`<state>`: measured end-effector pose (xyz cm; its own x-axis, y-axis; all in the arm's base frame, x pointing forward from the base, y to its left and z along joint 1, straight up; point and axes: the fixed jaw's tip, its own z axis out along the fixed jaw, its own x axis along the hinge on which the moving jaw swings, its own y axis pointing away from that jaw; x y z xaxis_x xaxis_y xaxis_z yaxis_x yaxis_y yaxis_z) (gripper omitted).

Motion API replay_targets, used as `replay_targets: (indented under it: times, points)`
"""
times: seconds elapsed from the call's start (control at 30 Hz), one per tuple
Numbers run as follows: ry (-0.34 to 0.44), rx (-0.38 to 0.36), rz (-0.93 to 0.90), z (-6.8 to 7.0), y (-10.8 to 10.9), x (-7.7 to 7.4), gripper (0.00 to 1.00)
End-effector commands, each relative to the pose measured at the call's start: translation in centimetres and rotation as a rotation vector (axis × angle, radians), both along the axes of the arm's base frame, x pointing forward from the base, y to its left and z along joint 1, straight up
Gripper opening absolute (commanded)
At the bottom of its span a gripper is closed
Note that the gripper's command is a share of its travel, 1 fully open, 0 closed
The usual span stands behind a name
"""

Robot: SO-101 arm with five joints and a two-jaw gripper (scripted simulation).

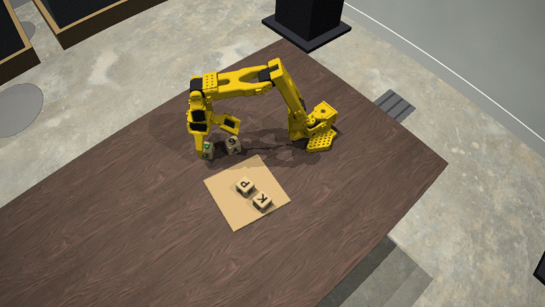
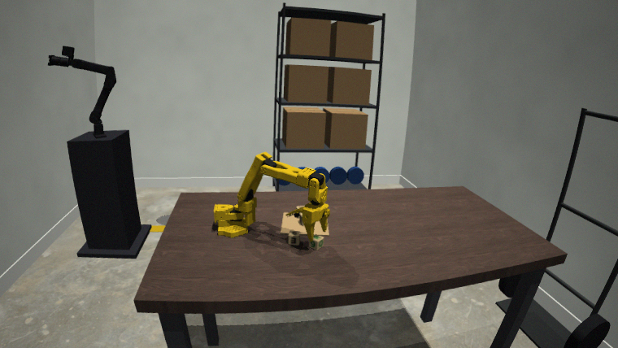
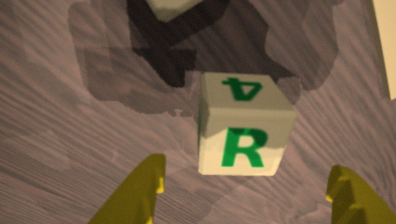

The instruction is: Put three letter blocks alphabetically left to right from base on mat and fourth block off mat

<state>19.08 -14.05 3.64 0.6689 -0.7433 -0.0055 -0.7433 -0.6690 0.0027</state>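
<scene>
A block with a green R [image 1: 207,150] [image 2: 316,242] [image 3: 245,145] on top lies on the table, off the mat. My gripper [image 1: 201,151] [image 2: 318,236] [image 3: 248,167] is open and low over it; in the wrist view the block shows between and just beyond the fingertips, not gripped. In the top view a finger hides part of it. The P block [image 1: 244,186] and the K block [image 1: 262,201] lie on the tan mat [image 1: 224,206] [image 2: 289,227] [image 3: 387,40], close together. Seen from the base, K is left of P. Both fingers show in the top view.
A block with a 6 [image 1: 232,145] [image 2: 293,239] on top lies off the mat, between the R block and the robot's base. Its corner shows at the top of the wrist view. The wooden table [image 1: 133,229] [image 2: 411,241] surrounds the mat.
</scene>
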Motion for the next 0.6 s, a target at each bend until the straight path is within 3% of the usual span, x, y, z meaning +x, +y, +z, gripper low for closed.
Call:
replay_targets:
  times: [0.0, 0.57]
  points:
    - [-0.102, -0.069, 0.001, 1.5, -0.8, 0.9, 0.35]
    - [-0.102, -0.069, 0.001, 0.2, -0.8, 0.9, 0.35]
